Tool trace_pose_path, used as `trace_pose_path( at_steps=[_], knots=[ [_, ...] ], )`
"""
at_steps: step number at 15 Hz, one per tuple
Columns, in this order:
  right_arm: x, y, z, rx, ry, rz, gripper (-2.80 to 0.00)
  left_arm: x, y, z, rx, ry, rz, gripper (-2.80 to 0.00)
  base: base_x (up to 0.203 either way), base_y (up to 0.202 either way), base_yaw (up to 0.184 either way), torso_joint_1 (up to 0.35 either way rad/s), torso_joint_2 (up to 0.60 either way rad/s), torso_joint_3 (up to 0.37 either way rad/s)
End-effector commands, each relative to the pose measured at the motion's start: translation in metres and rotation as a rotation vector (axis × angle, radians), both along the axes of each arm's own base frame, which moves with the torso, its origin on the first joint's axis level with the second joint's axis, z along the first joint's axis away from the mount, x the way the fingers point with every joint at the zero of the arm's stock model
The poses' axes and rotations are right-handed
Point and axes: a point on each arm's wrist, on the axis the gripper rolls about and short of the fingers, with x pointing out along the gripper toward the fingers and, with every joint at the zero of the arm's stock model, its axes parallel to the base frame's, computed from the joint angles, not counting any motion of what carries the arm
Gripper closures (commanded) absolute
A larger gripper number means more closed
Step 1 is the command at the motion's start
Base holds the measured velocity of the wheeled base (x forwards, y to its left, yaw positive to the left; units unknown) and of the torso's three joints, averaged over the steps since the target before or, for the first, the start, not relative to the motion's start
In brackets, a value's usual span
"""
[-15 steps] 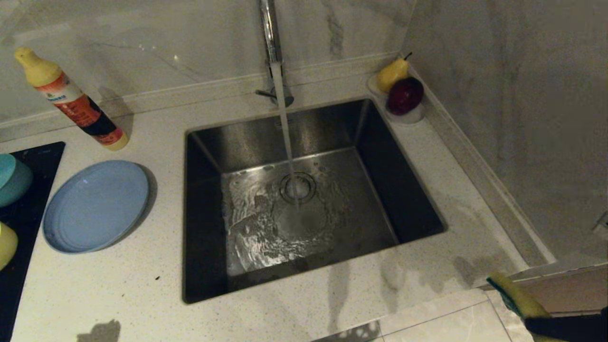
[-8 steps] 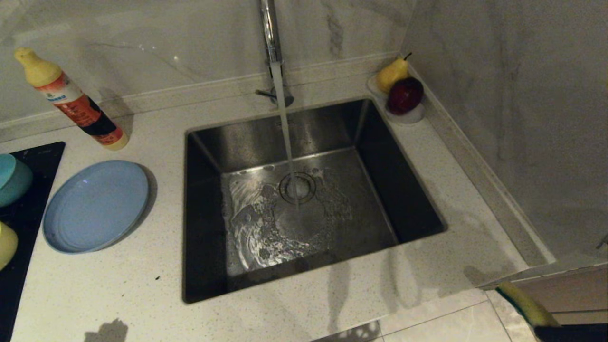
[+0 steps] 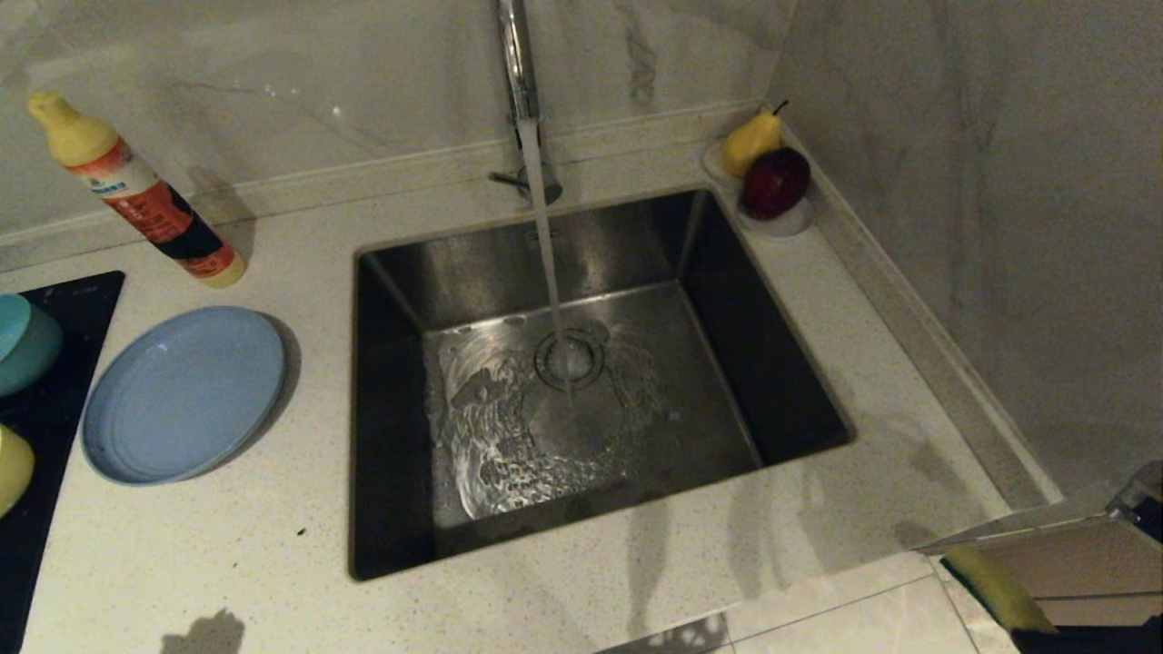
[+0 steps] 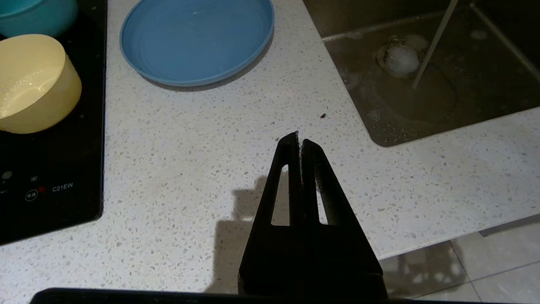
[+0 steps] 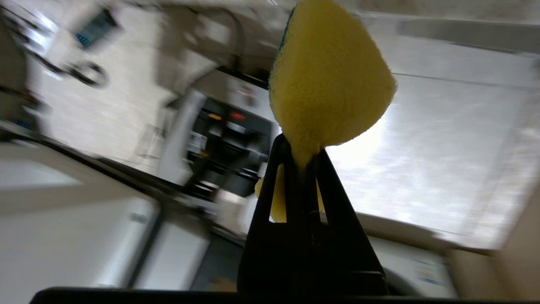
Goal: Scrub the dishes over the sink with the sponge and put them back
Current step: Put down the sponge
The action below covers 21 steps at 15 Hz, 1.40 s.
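Counter edge [image 3: 818, 581]; sponge [image 3: 999, 590] half cropped

Left of the steel-grey sink [image 3: 772, 363], a light-blue plate [image 3: 182, 392] lies on the white speckled bench [image 3: 227, 563]. Beyond it are a teal bowl [image 3: 23, 343] and a pale-yellow bowl [image 4: 36, 82]. The sponge [image 5: 329, 80] is yellow, edged dark green.
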Motion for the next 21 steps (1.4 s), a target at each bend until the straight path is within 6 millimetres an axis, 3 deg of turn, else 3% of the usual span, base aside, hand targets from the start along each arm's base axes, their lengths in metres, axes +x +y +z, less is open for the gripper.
trace_pose_path(
  at_steps=[1,10,16,21],
  knots=[
    [0.001,0.0,-0.005,-0.084,-0.018,0.018,0.0,0.003,0.0,-0.011,0.0,0.041,0.0,0.0,0.0,0.0,0.0,0.0,0.0,0.0],
    [0.046,0.029,-0.018,-0.27,-0.163,-0.037,0.0,0.003,0.0,-0.011,0.0,0.041,0.0,0.0,0.0,0.0,0.0,0.0,0.0,0.0],
    [0.093,0.042,-0.031,-0.347,-0.238,-0.084,0.0,0.003,0.0,-0.011,0.0,0.041,0.0,0.0,0.0,0.0,0.0,0.0,0.0,0.0],
    [0.137,0.037,-0.02,-0.33,-0.342,-0.199,0.0,0.004,0.0,-0.011,0.0,0.042,0.0,0.0,0.0,0.0,0.0,0.0,0.0,0.0]
  ],
)
